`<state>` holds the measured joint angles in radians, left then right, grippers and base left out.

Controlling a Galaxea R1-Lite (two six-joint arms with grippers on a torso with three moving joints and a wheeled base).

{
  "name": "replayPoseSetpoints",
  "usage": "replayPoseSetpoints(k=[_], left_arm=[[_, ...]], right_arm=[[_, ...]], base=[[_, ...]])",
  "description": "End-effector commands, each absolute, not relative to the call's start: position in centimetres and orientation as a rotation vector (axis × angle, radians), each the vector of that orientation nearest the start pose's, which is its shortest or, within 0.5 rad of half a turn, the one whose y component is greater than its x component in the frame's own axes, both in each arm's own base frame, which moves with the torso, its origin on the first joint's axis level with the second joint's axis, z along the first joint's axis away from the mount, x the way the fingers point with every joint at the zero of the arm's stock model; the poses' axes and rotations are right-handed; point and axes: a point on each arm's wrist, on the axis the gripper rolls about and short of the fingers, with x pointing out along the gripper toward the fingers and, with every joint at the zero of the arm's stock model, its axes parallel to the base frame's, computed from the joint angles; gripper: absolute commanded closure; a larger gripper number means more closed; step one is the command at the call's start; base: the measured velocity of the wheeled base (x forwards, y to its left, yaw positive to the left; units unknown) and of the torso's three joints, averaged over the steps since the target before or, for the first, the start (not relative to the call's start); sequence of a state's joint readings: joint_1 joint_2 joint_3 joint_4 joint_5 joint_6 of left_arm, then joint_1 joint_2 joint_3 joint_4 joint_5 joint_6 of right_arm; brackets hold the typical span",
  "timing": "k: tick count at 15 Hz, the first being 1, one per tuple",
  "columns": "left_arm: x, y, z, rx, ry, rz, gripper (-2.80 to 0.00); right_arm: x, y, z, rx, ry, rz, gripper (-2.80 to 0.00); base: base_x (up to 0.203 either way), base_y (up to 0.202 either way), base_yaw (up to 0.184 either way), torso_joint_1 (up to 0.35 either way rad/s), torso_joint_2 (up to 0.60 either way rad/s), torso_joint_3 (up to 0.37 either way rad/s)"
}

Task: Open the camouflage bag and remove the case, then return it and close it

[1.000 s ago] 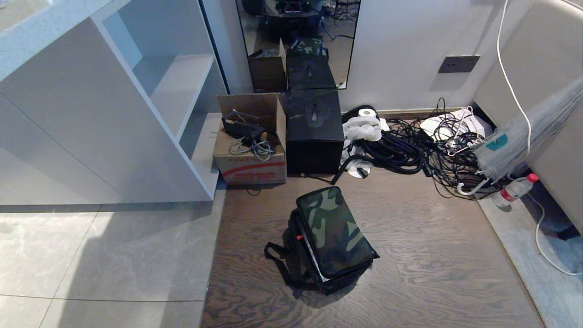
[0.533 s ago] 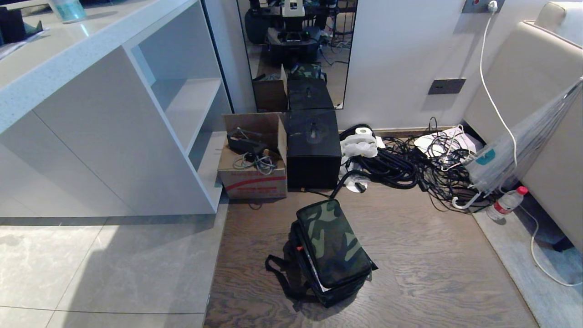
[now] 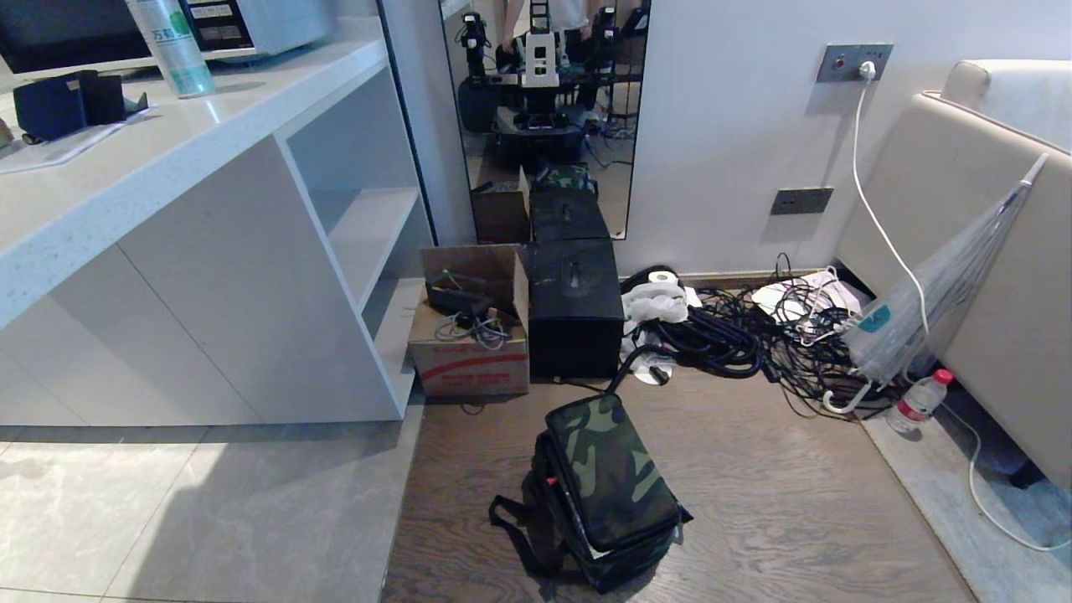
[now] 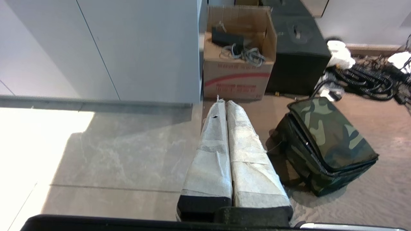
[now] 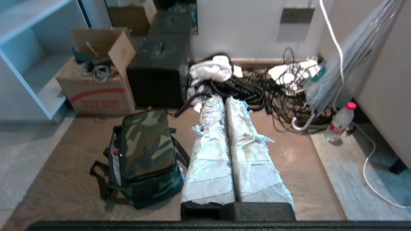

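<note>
Both fingers (image 4: 226, 104) (image 5: 224, 99) pressed together, camouflage bag (image 3: 611, 486) between, apart.

Bare wood floor (image 3: 779, 494) lies open to my right of the bag (image 3: 611, 486) and in front of it. Behind it a cardboard box (image 3: 473, 352) and black box (image 3: 576, 318) stand together against the wall; tangled cables (image 3: 754, 343) crowd the right corner. The cabinet (image 3: 251, 276) walls off my left.

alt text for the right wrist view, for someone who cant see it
The right hand, fingers shut and wrapped in pale tape, hangs above a wooden floor. A closed camouflage bag stands beside it; a cardboard box, a black box and tangled cables lie beyond.
</note>
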<state>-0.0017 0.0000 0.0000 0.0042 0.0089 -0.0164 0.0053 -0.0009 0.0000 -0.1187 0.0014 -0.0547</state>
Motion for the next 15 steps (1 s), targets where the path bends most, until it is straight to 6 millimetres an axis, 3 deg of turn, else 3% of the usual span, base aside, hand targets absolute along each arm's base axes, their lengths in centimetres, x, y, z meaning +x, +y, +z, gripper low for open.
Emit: replayPoseSetpoints(k=[1,15], left_arm=[[-2.28,0.02,7.5,-0.017,0.005,0.008,0.0],[-2.28,0.02,7.5,-0.014,0.005,0.008,0.0]], right_arm=[[-2.01,-0.01,7.66,-0.055,-0.078,0.005,0.0],[-2.01,-0.01,7.66,-0.055,-0.078,0.006,0.0]], base=[[0.0,0.0,0.0,0.002,0.0,0.205],[0.0,0.0,0.0,0.001,0.0,0.181]])
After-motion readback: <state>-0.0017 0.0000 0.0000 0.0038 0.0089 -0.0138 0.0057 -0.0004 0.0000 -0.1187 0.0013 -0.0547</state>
